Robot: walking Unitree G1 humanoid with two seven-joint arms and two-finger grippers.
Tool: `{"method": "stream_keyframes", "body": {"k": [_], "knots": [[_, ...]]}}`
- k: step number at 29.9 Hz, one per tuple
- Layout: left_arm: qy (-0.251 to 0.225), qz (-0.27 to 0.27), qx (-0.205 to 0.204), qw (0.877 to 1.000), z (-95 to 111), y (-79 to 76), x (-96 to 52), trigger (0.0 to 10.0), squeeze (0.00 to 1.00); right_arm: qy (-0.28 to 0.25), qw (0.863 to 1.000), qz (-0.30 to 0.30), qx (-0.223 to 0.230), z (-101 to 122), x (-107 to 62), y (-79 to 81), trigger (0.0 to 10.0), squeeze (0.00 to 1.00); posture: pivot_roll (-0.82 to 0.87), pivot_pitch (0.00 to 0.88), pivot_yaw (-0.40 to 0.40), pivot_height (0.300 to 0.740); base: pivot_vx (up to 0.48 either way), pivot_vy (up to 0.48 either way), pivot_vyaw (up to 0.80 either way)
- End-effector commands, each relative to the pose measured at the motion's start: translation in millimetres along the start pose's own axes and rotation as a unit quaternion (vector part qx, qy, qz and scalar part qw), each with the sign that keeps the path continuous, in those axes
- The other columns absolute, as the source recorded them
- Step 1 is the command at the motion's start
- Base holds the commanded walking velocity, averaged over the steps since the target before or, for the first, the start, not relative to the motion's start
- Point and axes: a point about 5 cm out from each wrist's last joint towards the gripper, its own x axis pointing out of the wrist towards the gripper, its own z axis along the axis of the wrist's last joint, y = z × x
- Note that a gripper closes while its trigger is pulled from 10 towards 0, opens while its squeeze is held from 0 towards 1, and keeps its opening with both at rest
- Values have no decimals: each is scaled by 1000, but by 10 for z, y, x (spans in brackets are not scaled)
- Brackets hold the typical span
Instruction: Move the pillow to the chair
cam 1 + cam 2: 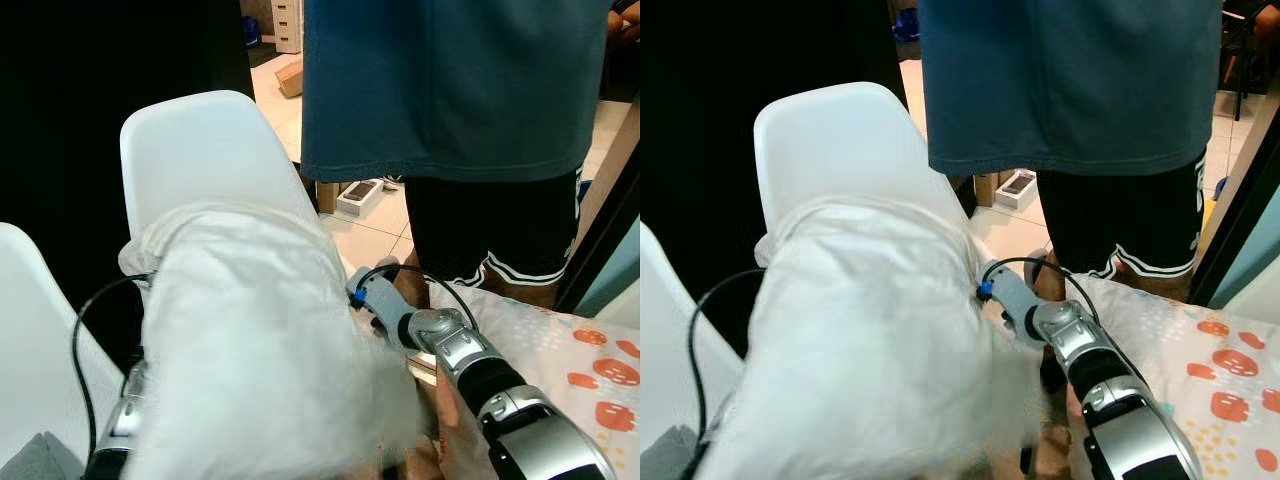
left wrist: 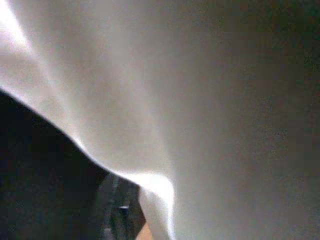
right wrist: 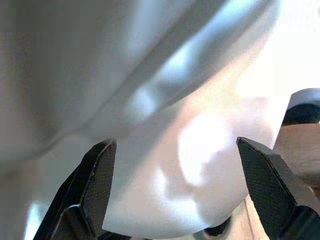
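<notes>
Because the white pillow [image 1: 250, 350] is far too bulky for one gripper to span, we carry it pressed between both arms, the right arm [image 1: 470, 375] against its right flank and the left arm [image 1: 120, 420] low on its left side, where a black cable [image 1: 85, 320] loops out from under the fabric. We hold it raised in front of the white chair [image 1: 195, 150], its top edge overlapping the lower part of the backrest, so that it can, we judge, be lowered onto the seat without catching on the shell. In the right wrist view the right gripper [image 3: 175, 185] has its two black fingers [image 3: 97, 180] spread wide, with pillow fabric bulging between them; they brace the pillow rather than pinch it. For the left gripper we cannot tell how the jaws stand, since the pillow covers them. A person in a blue shirt [image 1: 450, 80] and black shorts stands just beyond the chair, beside a patterned sheet [image 1: 590, 360].
</notes>
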Motion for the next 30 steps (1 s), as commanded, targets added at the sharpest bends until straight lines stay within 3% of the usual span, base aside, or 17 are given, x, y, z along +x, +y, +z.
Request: {"method": "stream_keyframes", "body": {"k": [1,5,12,13,14,18,22,24,27,30], "knots": [[8,38,13,999,-34,133,25,0,0,16,1000,-26,-6,-67,-55,-109,10000,0,-53,50,31,560,0,0,0],[20,53,29,998,-81,163,12,0,0,35,998,-56,19,-223,-219,-319,10000,0,-56,49,32,560,0,0,0],[18,60,56,996,-69,179,-1,0,0,56,994,-91,32,-364,-400,-513,10000,0,-60,47,31,560,0,0,0],[-7,68,95,993,33,205,-13,0,0,58,992,-106,42,-416,-499,-609,10000,0,-61,46,31,560,0,0,0],[-21,73,109,991,107,222,-21,0,0,55,992,-108,47,-422,-521,-627,10000,0,-62,45,32,560,0,0,0],[-58,79,125,987,291,244,-36,0,0,46,992,-103,53,-410,-524,-626,10000,0,-62,45,32,560,0,0,0],[-166,82,107,977,844,245,-129,0,0,29,997,-60,44,-361,-449,-512,10000,0,-53,41,32,560,0,0,0],[-166,82,107,977,844,245,-129,0,0,29,997,-60,44,-361,-449,-512,10000,0,-53,41,32,560,0,0,0],[-216,96,90,968,1137,260,-194,0,0,15,998,-42,40,-304,-405,-456,10000,0,-52,33,33,560,0,0,0],[-232,100,89,963,1222,258,-214,0,0,11,998,-39,38,-281,-395,-446,10000,0,-52,30,34,560,0,0,0]]}}
